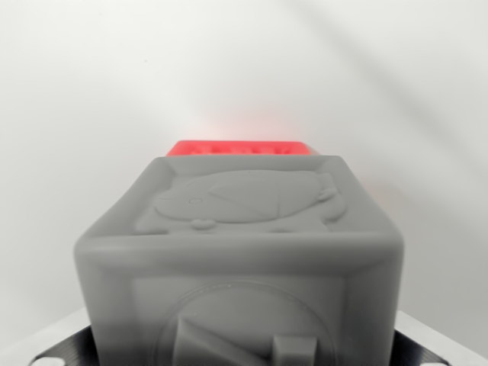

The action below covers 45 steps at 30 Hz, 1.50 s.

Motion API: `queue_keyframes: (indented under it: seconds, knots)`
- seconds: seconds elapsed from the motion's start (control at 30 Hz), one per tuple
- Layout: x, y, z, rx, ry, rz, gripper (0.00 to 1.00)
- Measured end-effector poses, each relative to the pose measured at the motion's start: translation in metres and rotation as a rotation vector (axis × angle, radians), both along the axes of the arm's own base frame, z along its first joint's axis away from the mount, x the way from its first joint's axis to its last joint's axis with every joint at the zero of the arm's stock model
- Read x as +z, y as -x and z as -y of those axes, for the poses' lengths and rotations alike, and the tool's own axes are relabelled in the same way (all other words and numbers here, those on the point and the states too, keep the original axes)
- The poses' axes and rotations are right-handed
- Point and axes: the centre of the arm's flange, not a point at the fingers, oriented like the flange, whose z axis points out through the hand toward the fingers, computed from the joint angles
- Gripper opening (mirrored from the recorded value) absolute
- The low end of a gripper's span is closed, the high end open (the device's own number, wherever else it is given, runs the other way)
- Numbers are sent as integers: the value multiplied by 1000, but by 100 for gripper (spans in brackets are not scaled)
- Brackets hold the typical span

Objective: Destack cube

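Here, my wrist view looks along the gripper toward a plain white surface (pixel 91 91), and nearly the whole lower half of the picture is taken up by a grey cube (pixel 240 259). The cube sits very close to the lens, between two dark metal parts, one at the wrist view's lower left corner (pixel 57 352) and one at the lower right corner (pixel 428 345); I take these for parts of the gripper, but the fingertips themselves are hidden behind the cube. I cannot tell whether the fingers are clenched on the cube or released. The cube's upper face carries a raised animal relief, its near face a raised circular one. Beyond the grey cube's far edge, a red cube (pixel 240 147) shows only as a thin strip, with a faint red glow above it.
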Motion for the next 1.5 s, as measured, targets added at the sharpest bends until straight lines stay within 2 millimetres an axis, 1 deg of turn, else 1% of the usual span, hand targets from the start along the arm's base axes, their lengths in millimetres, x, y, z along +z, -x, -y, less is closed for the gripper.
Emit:
queue_keyframes:
  seconds: [0.4,0.73,1.37,1.43,1.5]
  knots:
    - [16,-1,0,-1,-1,4,0]
    - [37,-1,1,0,-2,5,0]
    - [92,-1,0,-6,-3,12,0]
    - [94,-3,0,-22,-3,14,0]
    - [91,-5,-2,-40,-3,10,0]
